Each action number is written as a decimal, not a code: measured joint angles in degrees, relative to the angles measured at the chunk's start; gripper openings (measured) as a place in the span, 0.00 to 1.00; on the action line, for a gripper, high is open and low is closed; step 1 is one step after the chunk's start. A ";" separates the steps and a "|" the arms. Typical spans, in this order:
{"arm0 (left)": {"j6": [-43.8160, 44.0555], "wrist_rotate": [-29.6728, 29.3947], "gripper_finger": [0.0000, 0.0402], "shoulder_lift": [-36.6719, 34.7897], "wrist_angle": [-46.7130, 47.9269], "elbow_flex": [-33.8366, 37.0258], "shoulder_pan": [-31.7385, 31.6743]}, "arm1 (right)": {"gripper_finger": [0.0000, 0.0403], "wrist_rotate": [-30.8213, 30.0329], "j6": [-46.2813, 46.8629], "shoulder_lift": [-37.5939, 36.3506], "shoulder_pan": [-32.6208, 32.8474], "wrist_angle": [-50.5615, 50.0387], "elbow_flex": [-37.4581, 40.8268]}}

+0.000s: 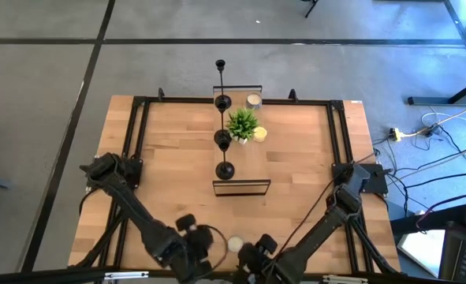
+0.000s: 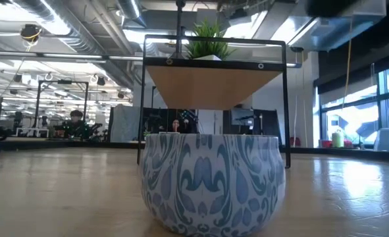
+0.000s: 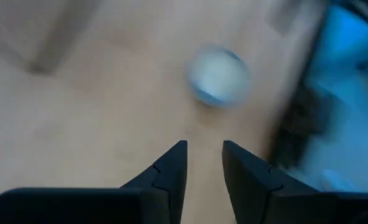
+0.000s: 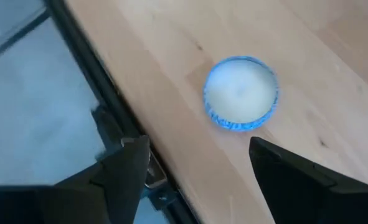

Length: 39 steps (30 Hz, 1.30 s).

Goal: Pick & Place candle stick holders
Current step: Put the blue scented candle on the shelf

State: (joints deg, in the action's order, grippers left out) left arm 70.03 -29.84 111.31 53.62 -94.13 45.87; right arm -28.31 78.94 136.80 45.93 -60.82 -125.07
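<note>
Sitting well apart from both claws, the candle stick holders stand in a row down the left side of the raised shelf at the far half of the desk, next to the green plant and two small candles. Both arms are moving at the near desk edge. Left claw has a narrow gap between its fingers and holds nothing; its wrist view is blurred and shows only the patterned candle jar ahead of the tips. Right claw is spread wide and empty, with the jar just past its fingers near the desk rim in its wrist view. High view shows the jar between the two claws. Low view is filled by the jar's blue-white pattern, with the shelf and plant behind it; only one holder's rod shows there, and no claws.
</note>
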 joint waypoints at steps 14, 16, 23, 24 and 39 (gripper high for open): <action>-7.31 3.75 0.24 -1.11 3.08 0.00 1.89 | 0.69 23.37 18.23 -0.01 -9.27 -12.69 -4.72; -5.85 2.34 0.23 -1.11 4.41 0.00 2.94 | 0.69 23.89 18.20 -0.01 -10.02 -12.09 -4.73; 4.76 -0.45 0.23 -1.11 12.53 0.00 5.74 | 0.69 21.63 18.05 0.01 -12.01 -12.68 -4.73; 6.90 -1.09 0.23 -1.11 13.59 0.00 6.32 | 0.69 21.63 17.88 0.01 -12.27 -12.68 -4.73; 25.39 -33.58 0.15 -8.25 16.69 0.00 16.23 | 0.68 22.07 16.61 0.10 -13.04 -11.39 -3.94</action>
State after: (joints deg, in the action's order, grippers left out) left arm 95.43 -63.41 103.06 70.30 -94.13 62.11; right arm -6.24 95.55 136.90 32.89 -72.20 -129.01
